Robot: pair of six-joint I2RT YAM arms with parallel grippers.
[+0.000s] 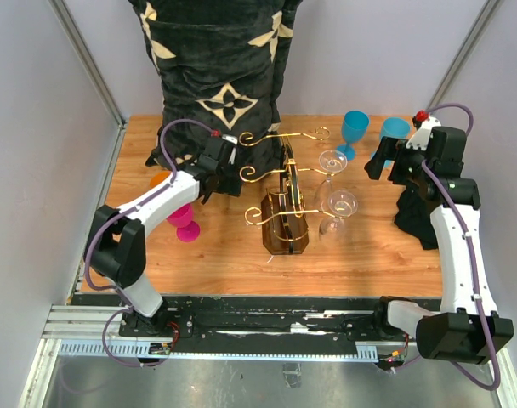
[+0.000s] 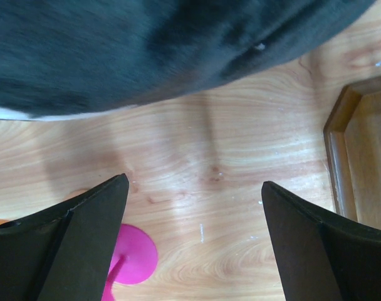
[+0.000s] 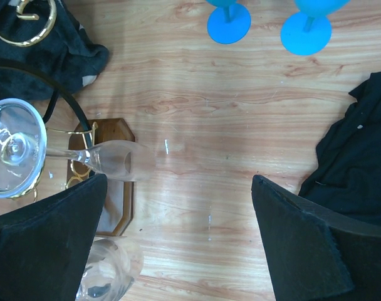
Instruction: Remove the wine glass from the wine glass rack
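The wine glass rack (image 1: 286,204) stands mid-table, with gold scroll arms on a dark brown wooden body. Two clear wine glasses hang upside down on its right side, a far one (image 1: 332,161) and a near one (image 1: 339,204). My right gripper (image 1: 376,166) is open and empty, just right of the far glass. In the right wrist view that gripper (image 3: 178,188) sits above bare wood, with one glass (image 3: 112,160) by the left finger and another (image 3: 106,273) below it. My left gripper (image 1: 206,183) is open and empty left of the rack, and it also shows in the left wrist view (image 2: 195,185).
A dark patterned blanket (image 1: 220,59) stands at the back, over the left gripper. A pink goblet (image 1: 184,223) and an orange object (image 1: 159,180) are at the left. Two blue cups (image 1: 355,127) stand back right. A black cloth (image 1: 416,221) lies under the right arm.
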